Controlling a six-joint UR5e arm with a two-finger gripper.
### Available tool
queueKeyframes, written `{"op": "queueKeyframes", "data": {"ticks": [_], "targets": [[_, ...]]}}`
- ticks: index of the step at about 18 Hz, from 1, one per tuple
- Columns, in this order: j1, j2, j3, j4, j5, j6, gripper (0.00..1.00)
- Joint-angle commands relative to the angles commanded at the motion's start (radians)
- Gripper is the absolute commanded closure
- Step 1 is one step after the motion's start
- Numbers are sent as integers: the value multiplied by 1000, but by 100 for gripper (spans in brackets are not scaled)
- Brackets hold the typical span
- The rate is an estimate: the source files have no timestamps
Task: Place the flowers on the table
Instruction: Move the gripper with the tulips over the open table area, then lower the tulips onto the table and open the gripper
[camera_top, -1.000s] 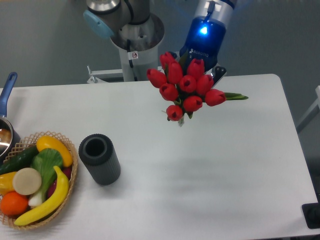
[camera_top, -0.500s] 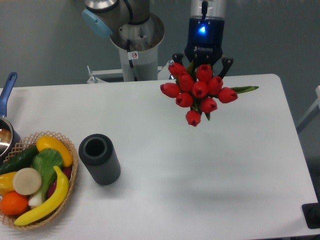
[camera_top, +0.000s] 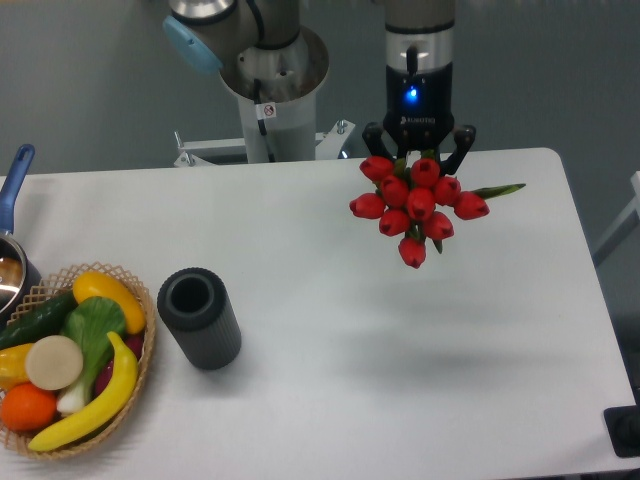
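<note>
Flowers aloft over desk, right of dark cylinder; hand clamped on hidden stems. Light, floppy, crushable blooms; hold stems.

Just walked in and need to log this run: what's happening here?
The arm's gripper holds a bunch of red tulips in the air above the white table, blooms towards the camera. They are not set down yet. A dark cylindrical vase and a fruit basket stand to the left, untouched.

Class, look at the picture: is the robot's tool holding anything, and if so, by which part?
Yes. The tool holds the bunch of red tulips with green leaves above the white table. The grip is somewhere behind the blooms, presumably on the stems, which are hidden.
</note>
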Motion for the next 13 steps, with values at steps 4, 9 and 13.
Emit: {"op": "queueKeyframes", "data": {"ticks": [4, 9, 13], "targets": [[-18, -37, 2, -57, 54, -3, 59], [-23, -112, 8, -98, 55, -14, 59], [-32, -184, 12, -98, 54, -69, 59]]}}
